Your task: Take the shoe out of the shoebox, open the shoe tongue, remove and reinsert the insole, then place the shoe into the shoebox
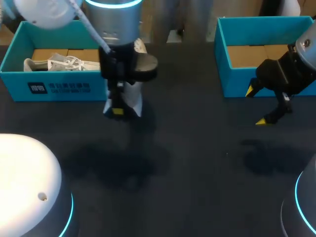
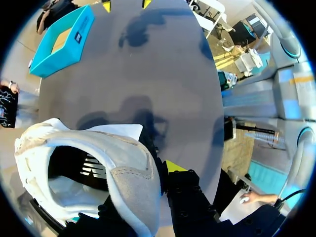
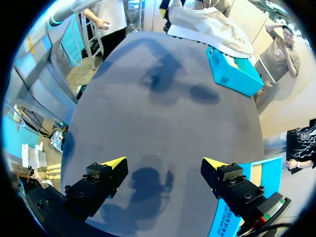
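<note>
The left gripper (image 1: 117, 109), jaws clamped on the shoe (image 2: 131, 182), holds it above the desk (image 1: 197, 163); the right gripper (image 3: 164, 165) hovers, jaws apart, free to open it.

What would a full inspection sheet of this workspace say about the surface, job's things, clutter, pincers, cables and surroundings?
Surface: dark table, arm shadows on it.
Job's things: white shoe held above the table beside the left shoebox; second shoe lying inside that box; right shoebox shows only its cardboard floor.
Clutter: nothing seen.
Pincers: left pincer shut on the white shoe; right pincer open, in front of the right shoebox.
Cables: one hose along the left arm.
Surroundings: people and equipment around the table.
</note>
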Motion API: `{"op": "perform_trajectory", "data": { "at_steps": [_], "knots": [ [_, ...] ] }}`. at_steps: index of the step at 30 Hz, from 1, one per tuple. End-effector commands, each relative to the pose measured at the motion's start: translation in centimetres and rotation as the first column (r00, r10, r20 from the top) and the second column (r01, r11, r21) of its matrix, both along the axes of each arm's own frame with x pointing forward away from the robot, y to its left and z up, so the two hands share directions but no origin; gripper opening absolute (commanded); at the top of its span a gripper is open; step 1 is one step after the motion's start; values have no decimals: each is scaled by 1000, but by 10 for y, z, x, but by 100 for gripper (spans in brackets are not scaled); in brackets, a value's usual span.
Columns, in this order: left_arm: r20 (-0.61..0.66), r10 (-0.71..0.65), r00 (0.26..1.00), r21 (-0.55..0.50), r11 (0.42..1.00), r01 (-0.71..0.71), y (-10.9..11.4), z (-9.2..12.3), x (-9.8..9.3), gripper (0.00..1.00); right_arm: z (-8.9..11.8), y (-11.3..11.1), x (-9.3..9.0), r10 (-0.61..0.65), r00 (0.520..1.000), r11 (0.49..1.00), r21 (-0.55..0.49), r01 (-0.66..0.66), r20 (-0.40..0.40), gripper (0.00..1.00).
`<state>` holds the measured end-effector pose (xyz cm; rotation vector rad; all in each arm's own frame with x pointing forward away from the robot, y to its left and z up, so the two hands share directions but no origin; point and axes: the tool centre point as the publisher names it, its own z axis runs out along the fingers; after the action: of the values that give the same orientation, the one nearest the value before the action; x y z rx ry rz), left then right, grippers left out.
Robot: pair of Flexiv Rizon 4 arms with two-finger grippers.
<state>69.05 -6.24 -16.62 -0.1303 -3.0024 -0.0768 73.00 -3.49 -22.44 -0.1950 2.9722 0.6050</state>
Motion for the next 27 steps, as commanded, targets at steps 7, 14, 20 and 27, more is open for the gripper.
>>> {"op": "perform_trajectory", "data": {
  "at_steps": [7,14,20,27],
  "knots": [
    [19,32,999,-42,999,-31,73,2,18,0,-1,1,0,-1,1000,1000,-2,1,1,100],
    [24,34,999,-26,999,-33,112,2,36,0,-1,1,0,-1,1000,1000,-2,1,1,100],
    [41,55,998,-16,998,-54,148,-1,53,0,-1,1,0,-1,1000,1000,-2,1,1,100],
    [43,93,995,-33,995,-91,196,-4,79,0,-1,1,0,-1,1000,1000,-2,1,1,100]
  ]
}}
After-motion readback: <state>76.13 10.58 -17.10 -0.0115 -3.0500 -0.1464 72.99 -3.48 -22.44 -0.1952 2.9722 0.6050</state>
